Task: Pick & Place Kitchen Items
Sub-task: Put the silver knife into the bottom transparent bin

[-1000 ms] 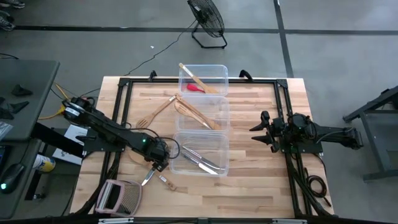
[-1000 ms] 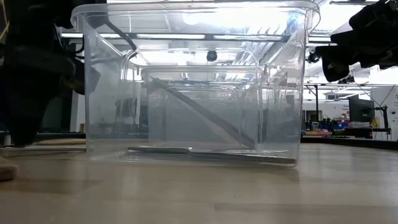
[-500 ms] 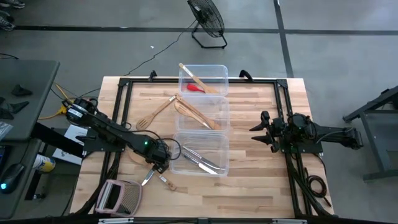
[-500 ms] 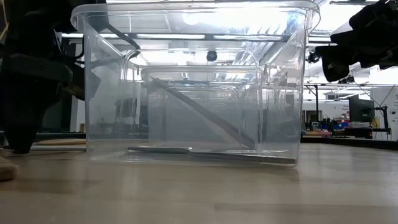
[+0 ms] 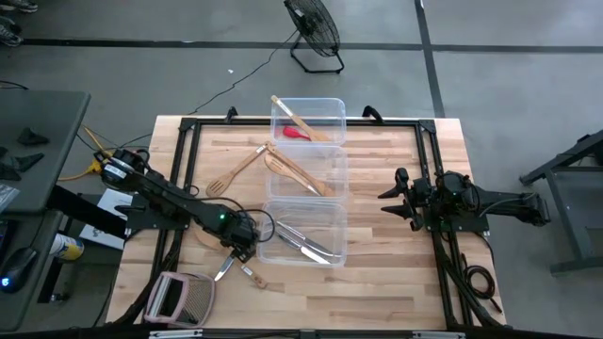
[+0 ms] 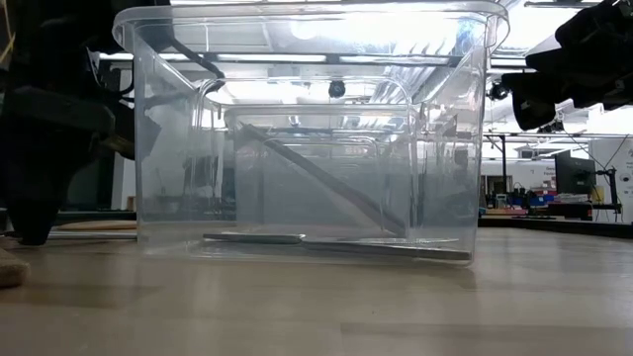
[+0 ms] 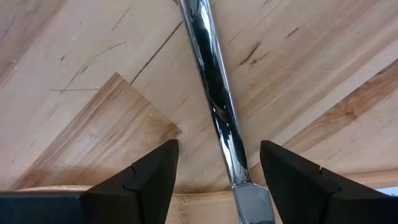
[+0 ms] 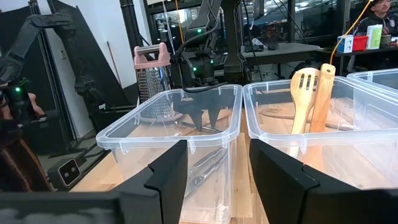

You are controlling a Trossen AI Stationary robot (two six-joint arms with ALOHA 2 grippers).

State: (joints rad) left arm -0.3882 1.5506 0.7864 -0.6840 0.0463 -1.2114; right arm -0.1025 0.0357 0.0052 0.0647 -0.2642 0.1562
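Left claw (image 7: pixel 214 180) down low at the surface (image 7: pixel 298 68), fingers (image 7: pixel 149 177) spread wide, straddling a silver knife (image 7: pixel 214 106) lying flat between them, not yet gripped; likely lined up to close on the handle. Just beside it, clear tub (image 5: pixel 303 231) already holding metal cutlery (image 5: pixel 306 247). Right claw (image 5: pixel 394 198) waits well apart, half-open, empty

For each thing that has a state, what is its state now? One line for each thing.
left gripper: open, low over the table, fingers either side of the silver knife.
silver knife: flat on the wood, not gripped.
right gripper: open, empty, waiting at the table's right side.
nearest tub: holds silver cutlery.
grater: standing upright on the table.
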